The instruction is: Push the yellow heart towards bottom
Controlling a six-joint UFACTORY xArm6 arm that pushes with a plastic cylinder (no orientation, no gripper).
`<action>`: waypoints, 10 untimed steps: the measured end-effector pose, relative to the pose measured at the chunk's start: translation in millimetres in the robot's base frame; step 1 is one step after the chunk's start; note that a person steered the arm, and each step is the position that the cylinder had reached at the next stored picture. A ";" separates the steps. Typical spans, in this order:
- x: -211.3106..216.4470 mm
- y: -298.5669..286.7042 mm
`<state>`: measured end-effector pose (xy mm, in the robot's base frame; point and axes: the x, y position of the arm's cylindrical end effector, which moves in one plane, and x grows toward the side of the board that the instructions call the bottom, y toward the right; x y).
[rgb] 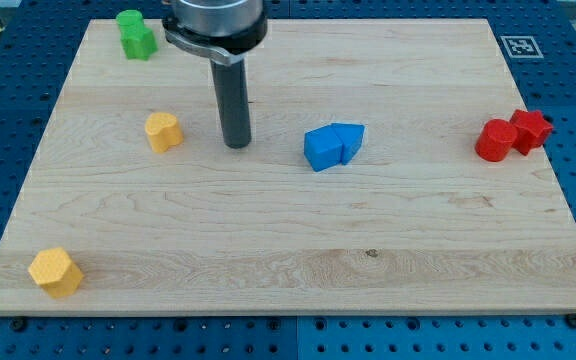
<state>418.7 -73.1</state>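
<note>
The yellow heart (163, 131) lies on the wooden board at the view's left, about a third of the way down. My tip (236, 145) rests on the board a short way to the heart's right, apart from it and about level with it. The rod rises from the tip to the arm's grey end at the view's top.
A yellow hexagon (55, 271) sits at the bottom left corner. A green block (136, 34) is at the top left. Two blue blocks (332, 145) touch each other near the middle. Two red blocks (512, 135) touch at the right edge.
</note>
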 end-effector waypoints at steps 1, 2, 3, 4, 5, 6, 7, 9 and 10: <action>-21.2 -25.1; -28.7 -45.0; -13.6 -53.2; 2.0 -53.2; 3.0 -61.8; -21.9 -72.9; -12.9 -76.3; 4.0 -84.6; 5.4 -93.1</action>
<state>424.1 -166.3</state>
